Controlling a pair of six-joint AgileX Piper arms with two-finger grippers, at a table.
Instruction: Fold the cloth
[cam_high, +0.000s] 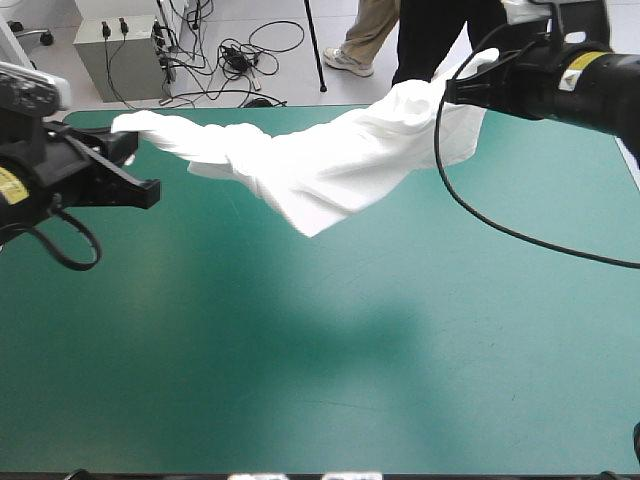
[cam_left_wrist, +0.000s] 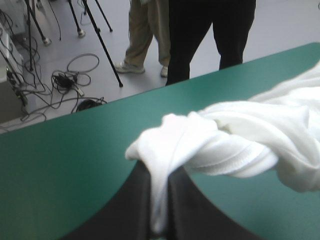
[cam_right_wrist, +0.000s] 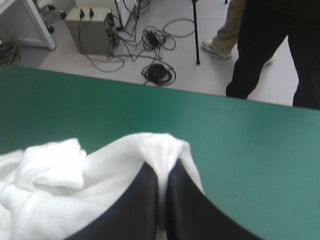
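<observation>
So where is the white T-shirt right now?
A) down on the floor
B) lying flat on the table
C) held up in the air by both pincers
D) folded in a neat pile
C: the T-shirt hangs stretched above the table, with the left pincer shut on one end and the right pincer shut on the other.

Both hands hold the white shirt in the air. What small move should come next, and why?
Probably lower the white fabric T-shirt onto the teal-green table cover to spread it. It hangs twisted and bunched between the left hand and the right hand, both shut on it.
</observation>
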